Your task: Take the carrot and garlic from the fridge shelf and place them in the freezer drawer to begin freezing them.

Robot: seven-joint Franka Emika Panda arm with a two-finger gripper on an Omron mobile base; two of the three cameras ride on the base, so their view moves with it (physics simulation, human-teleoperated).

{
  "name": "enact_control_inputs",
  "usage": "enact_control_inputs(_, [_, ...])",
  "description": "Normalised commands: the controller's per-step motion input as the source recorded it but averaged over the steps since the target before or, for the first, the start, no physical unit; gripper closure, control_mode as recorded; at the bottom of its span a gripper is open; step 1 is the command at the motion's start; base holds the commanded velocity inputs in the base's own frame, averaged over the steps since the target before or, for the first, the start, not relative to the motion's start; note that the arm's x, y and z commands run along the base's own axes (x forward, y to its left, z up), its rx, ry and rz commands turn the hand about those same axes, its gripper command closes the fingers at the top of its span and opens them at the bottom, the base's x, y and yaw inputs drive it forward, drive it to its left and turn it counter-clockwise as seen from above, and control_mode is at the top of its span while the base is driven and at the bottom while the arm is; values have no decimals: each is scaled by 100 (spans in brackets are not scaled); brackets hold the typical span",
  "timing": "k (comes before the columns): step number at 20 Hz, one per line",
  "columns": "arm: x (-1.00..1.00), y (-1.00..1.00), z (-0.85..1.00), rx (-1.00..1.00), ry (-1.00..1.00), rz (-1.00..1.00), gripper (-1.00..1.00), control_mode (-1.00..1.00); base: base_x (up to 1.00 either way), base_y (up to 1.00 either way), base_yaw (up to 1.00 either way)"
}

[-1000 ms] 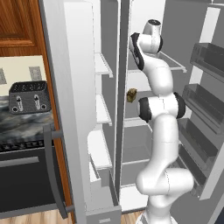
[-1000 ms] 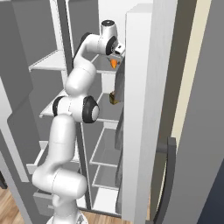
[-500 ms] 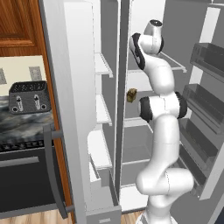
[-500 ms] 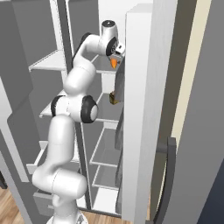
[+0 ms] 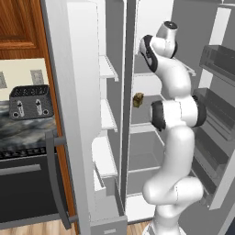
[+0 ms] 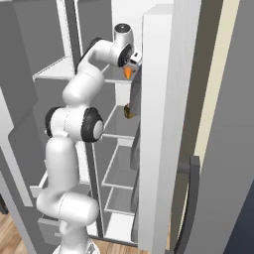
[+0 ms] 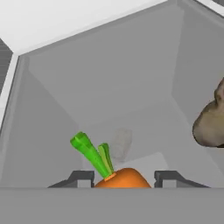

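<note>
The arm is reaching high into the open fridge, and the gripper point(image 7: 124, 178) is sitting around the carrot point(image 7: 120, 177): the orange body is lying between the two dark fingertips, its green tuft sticking up beyond them. The jaws are standing partway apart, one on each side of the root. They look closed onto it, though I cannot tell for certain whether the pads are pressing it. From the right base camera the carrot point(image 6: 128, 72) is showing as an orange tip just under the hand, level with the fridge shelf point(image 6: 116, 80).

So the step in hand looks like the pick of the carrot, the first of the two items. The garlic point(image 7: 211, 123) is lying beside the carrot, off to one side of it and apart from the fingers, waiting its turn.

The next move, as I judge it, calls for lifting the carrot off the shelf, drawing it back out of the compartment and carrying it down to the freezer drawer point(image 5: 108, 214), which is standing open far below the carrot. The compartment walls are standing well clear of the carrot, and the way out is straight back.
</note>
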Motion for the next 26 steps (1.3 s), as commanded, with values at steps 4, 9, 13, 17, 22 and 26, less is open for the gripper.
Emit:
enact_control_inputs(4, [-99, 0, 0, 0, -19, 0, 100, -100, 0, 0, 0])
enact_control_inputs(9, [-100, 0, -5, 0, -14, 0, 100, -100, 0, 0, 0])
enact_control_inputs(13, [-100, 0, -10, 0, -5, 0, 100, -100, 0, 0, 0])
enact_control_inputs(17, [-100, 0, -4, 0, -3, 0, 100, -100, 0, 0, 0])
enact_control_inputs(22, [-100, 0, -2, 0, -2, 0, 100, -100, 0, 0, 0])
enact_control_inputs(26, [-100, 0, -7, 0, 0, 0, 100, -100, 0, 0, 0])
